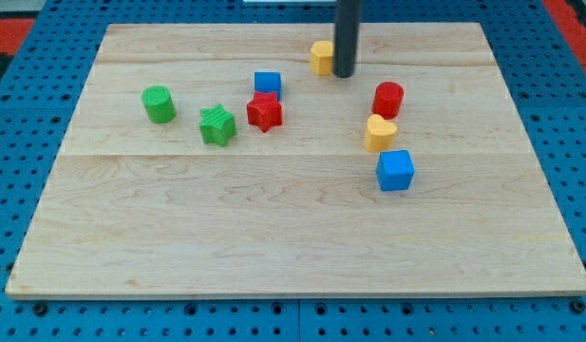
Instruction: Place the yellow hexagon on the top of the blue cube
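The yellow hexagon [320, 56] sits near the view's top centre of the wooden board [293, 228]. My tip [344, 73] is right beside it, touching or nearly touching its right side. A blue cube [267, 83] lies to the lower left of the hexagon, touching a red star [265, 112] below it. A second blue cube [395, 170] lies at the view's right of centre, below a yellow heart [379, 133].
A red cylinder [388, 99] stands above the yellow heart. A green star [217, 124] and a green cylinder [159, 104] lie at the view's left. A blue pegboard surface [46, 57] surrounds the board.
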Robot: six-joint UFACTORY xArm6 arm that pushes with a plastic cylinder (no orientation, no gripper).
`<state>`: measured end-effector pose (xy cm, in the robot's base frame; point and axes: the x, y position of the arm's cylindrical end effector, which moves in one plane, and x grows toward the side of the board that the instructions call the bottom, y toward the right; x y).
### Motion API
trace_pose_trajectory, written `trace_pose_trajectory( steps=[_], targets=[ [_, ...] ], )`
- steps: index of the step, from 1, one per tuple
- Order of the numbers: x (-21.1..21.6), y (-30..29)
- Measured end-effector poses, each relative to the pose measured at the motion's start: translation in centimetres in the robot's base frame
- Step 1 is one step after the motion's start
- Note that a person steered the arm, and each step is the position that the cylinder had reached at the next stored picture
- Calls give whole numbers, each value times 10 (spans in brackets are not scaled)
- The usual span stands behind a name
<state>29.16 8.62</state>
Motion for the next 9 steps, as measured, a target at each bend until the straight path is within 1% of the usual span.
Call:
trace_pose_trajectory(
  steps=[1, 3, 4, 5, 6, 8, 9],
  targets=[
    [-5, 10],
    [-29, -36],
    [-48, -36],
    [-52, -44],
    [-66, -46],
    [-57, -99],
    [-65, -98]
  ],
)
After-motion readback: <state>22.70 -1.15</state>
